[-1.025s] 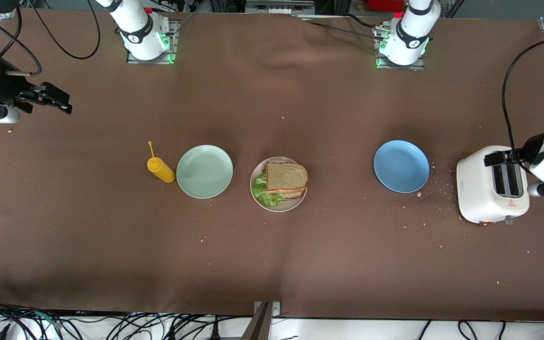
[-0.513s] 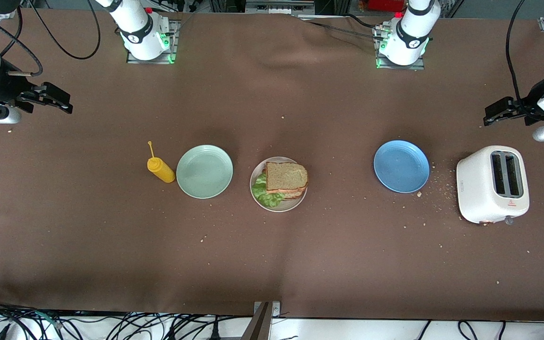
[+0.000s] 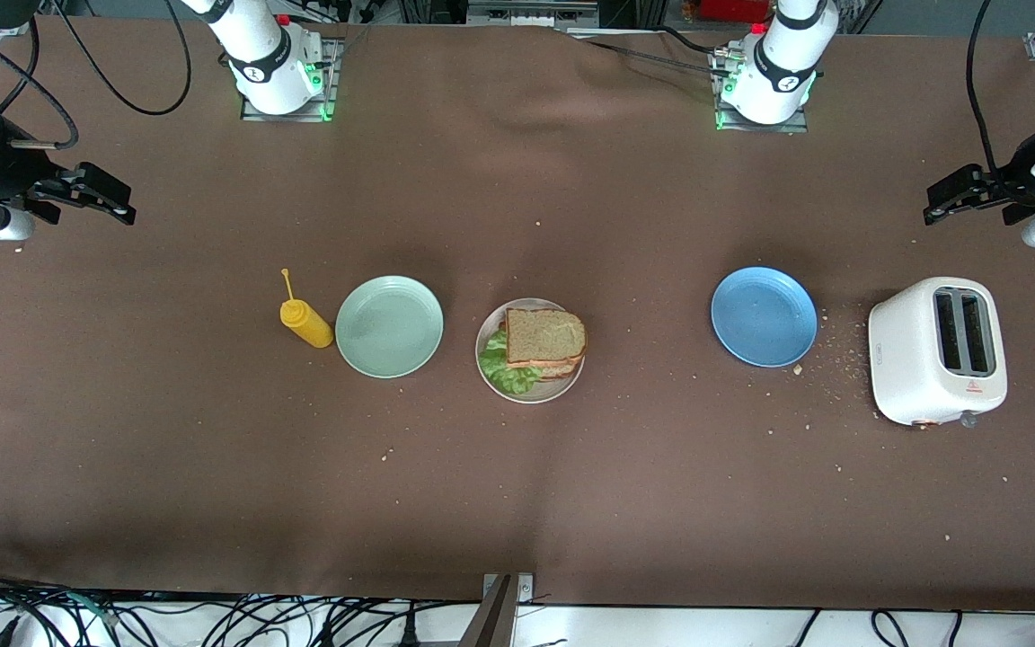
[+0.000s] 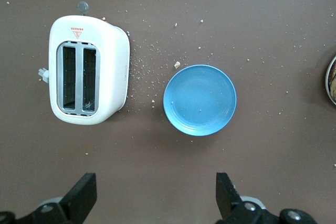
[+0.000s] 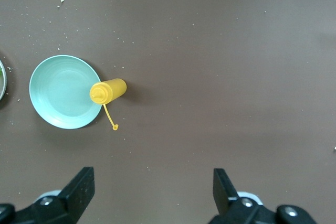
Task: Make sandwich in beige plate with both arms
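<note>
The sandwich (image 3: pixel 546 340), brown bread over green lettuce, lies on the beige plate (image 3: pixel 528 396) at the middle of the table. Only a sliver of that plate's rim (image 4: pixel 333 80) shows in the left wrist view. My left gripper (image 3: pixel 947 198) hangs open and empty over bare cloth at the left arm's end, its fingers (image 4: pixel 84 195) wide apart. My right gripper (image 3: pixel 118 202) hangs open and empty over bare cloth at the right arm's end, and nothing sits between its fingers (image 5: pixel 81 188). Both are well apart from the sandwich.
A white toaster (image 3: pixel 938 350) and a blue plate (image 3: pixel 764 316) stand toward the left arm's end. A mint green plate (image 3: pixel 389 325) and a yellow squeeze bottle (image 3: pixel 305 322) stand toward the right arm's end. Crumbs lie scattered between the blue plate and the toaster.
My left gripper has left its place over the toaster and now hangs over bare cloth beside it. The right gripper shifted only slightly. Sandwich and plates have not moved.
</note>
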Tool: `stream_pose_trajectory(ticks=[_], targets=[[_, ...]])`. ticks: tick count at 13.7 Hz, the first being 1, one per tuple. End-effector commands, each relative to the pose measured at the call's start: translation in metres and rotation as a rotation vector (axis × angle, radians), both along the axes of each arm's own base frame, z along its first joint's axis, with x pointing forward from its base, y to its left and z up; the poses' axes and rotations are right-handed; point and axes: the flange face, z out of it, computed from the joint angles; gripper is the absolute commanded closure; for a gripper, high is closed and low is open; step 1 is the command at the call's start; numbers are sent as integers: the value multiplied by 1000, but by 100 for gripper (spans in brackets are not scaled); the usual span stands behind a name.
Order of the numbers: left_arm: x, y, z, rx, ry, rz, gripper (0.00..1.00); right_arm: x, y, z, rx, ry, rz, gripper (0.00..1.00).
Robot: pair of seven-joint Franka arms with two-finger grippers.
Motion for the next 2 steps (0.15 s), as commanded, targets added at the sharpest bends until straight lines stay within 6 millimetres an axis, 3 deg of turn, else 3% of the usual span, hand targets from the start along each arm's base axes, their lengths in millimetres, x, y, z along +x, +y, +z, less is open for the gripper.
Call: stream_pose_trajectory(ticks=[1,2], targets=[[-6,1,-1,-4,0,-18,0,2,0,4,16,12,11,0],[-4,0,-1,-1,-3,-16,0,2,1,3,17,13,10,0]])
